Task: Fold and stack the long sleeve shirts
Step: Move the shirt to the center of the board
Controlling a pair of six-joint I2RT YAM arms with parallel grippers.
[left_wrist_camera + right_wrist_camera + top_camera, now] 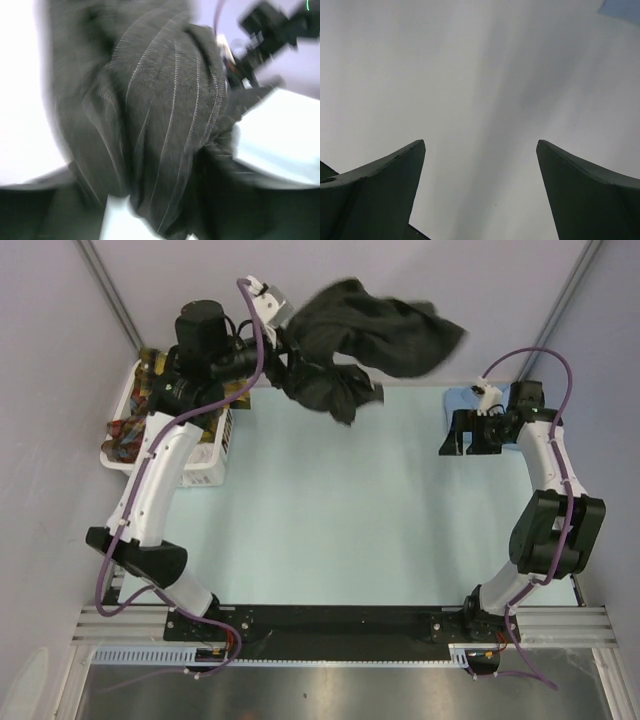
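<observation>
Colour check: one dark shirt, not everything else pale

The charcoal shirt [165,125] is near-black with thin pale pinstripes. The light blue shirt [462,400] is plain, and the plaid shirts [125,435] are yellow and red with darker bits. The basket [215,465] is white, the counter [350,510] a pale minty blue. The arms [160,480] are white and black with purple cables [255,350], and the right end effector [480,142] has dark greenish fingers [375,195].

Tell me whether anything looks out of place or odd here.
Yes. The charcoal pinstriped shirt is not lying flat: it hangs bunched and billowing in the air over the far edge of the table, beside the white basket. Nothing else stands out.
</observation>
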